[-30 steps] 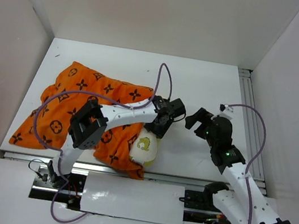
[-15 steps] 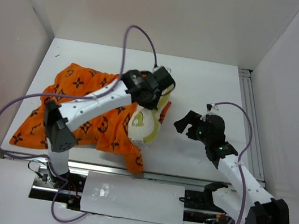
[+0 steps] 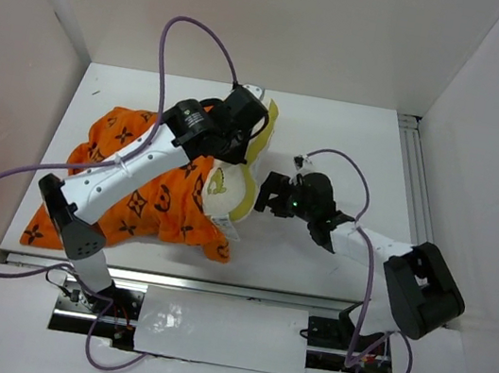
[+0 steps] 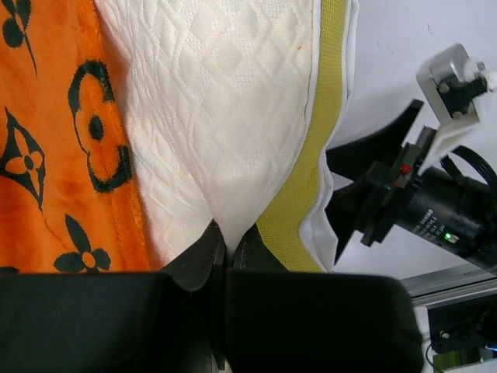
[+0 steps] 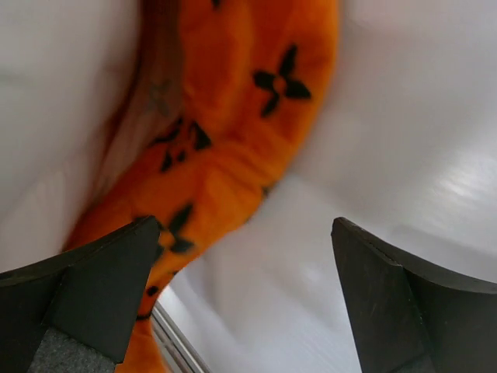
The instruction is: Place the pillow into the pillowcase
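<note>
The cream-white pillow [image 3: 229, 193] with its yellow-green edge [image 4: 311, 171] hangs partly lifted, its lower part still inside the mouth of the orange pillowcase [image 3: 134, 191]. My left gripper [image 3: 250, 137] is shut on the pillow's quilted face; the left wrist view shows the quilted fabric [image 4: 233, 93] pinched between the closed jaws [image 4: 227, 250], with the pillowcase [image 4: 54, 132] on the left. My right gripper [image 3: 270, 195] is open and empty just right of the pillow. In the right wrist view [image 5: 248, 287] it faces the orange cloth [image 5: 225, 132] and the pillow [image 5: 54, 93].
The white table [image 3: 354, 137] is boxed in by white walls at the back and both sides. A metal rail [image 3: 423, 206] runs along the right edge. The left arm's purple cable [image 3: 189, 33] loops high over the back of the table.
My left gripper has lifted the pillow and carried it back and to the left, dragging the pillowcase edge. My right arm has swung left, close to the pillow.
</note>
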Controlling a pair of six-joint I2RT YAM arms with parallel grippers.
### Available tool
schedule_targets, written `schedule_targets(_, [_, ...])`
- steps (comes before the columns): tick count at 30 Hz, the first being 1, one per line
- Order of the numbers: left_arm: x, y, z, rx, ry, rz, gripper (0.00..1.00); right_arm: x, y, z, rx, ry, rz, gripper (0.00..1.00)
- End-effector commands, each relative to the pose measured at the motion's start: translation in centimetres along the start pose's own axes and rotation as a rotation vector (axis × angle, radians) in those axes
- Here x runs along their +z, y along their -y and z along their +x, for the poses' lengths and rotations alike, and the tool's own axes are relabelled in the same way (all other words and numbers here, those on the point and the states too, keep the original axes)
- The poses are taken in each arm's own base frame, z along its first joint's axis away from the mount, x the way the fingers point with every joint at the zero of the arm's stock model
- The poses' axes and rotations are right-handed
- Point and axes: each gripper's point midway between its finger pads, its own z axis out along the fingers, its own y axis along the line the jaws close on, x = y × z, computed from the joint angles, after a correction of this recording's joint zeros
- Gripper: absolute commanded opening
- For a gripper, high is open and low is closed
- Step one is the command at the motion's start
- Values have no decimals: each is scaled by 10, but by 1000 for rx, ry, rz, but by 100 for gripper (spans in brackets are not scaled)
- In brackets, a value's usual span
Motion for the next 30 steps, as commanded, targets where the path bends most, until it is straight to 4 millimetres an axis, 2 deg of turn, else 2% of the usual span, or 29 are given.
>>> schedule_targets(1, [-40, -11, -27, -41, 125, 42, 0, 8, -65, -51, -102, 144, -196, 99])
schedule_targets(3, [-52, -13, -29, -44, 153, 69, 0, 15, -66, -53, -114, 169, -173, 99])
schedule_targets(4, [-55, -14, -30, -49, 164, 76, 0, 17, -72, -57, -109, 187, -184, 99])
schedule_targets(8, [-68, -15, -33, -67, 185, 116, 0, 35, -94, -52, -71, 205, -265, 99])
schedule_targets(9, [-75, -17, -35, -73, 198, 124, 0, 40, -94, -53, -56, 198, -262, 99])
schedule_targets(10, [-79, -18, -36, -76, 206, 128, 0, 53, -90, -45, -44, 176, -256, 98])
schedule_targets(11, [-86, -19, -37, -82, 217, 145, 0, 58, -99, -51, -37, 177, -284, 98])
schedule_targets(13, [-92, -18, -38, -87, 228, 167, 0, 73, -99, -42, -18, 148, -297, 96])
schedule_targets(15, [-95, -17, -35, -73, 221, 189, 0, 80, -119, -44, -20, 155, -344, 94])
schedule_targets(17, [-100, -14, -36, -76, 229, 212, 0, 91, -121, -43, -17, 169, -326, 94])
schedule_targets(18, [-100, -12, -35, -74, 223, 226, 0, 94, -133, -45, -21, 183, -337, 94])
schedule_targets(19, [-97, -12, -32, -62, 215, 220, 0, 100, -127, -50, -13, 203, -304, 94])
schedule_targets(20, [-101, -12, -32, -63, 218, 234, 0, 110, -122, -40, -7, 179, -271, 93])
schedule_targets(21, [-99, -12, -30, -60, 210, 230, 0, 116, -127, -49, -6, 196, -269, 88])
schedule_targets(22, [-99, -10, -31, -61, 214, 242, 0, 122, -127, -48, -4, 207, -256, 86])
schedule_targets(23, [-102, -12, -30, -62, 216, 243, 0, 132, -116, -42, 1, 191, -220, 82])
schedule_targets(24, [-107, -10, -32, -67, 229, 262, 0, 137, -121, -47, 13, 195, -227, 78])
schedule_targets(25, [-108, -11, -30, -75, 226, 262, 0, 147, -109, -42, 39, 183, -178, 70])
schedule_targets(26, [-108, -11, -30, -75, 226, 262, 0, 151, -108, -41, 52, 174, -171, 63])
schedule_targets(27, [-111, -14, -32, -80, 240, 258, 0, 154, -109, -42, 52, 177, -174, 51])
schedule_targets(28, [-108, -16, -30, -90, 236, 244, 0, 154, -111, -47, 63, 192, -173, 38])
schedule_targets(29, [-113, -17, -33, -96, 253, 253, 0, 157, -107, -46, 65, 194, -159, 0])
schedule_targets(30, [-110, -18, -31, -95, 249, 240, 0, 154, -110, -49, 65, 200, -166, 0])
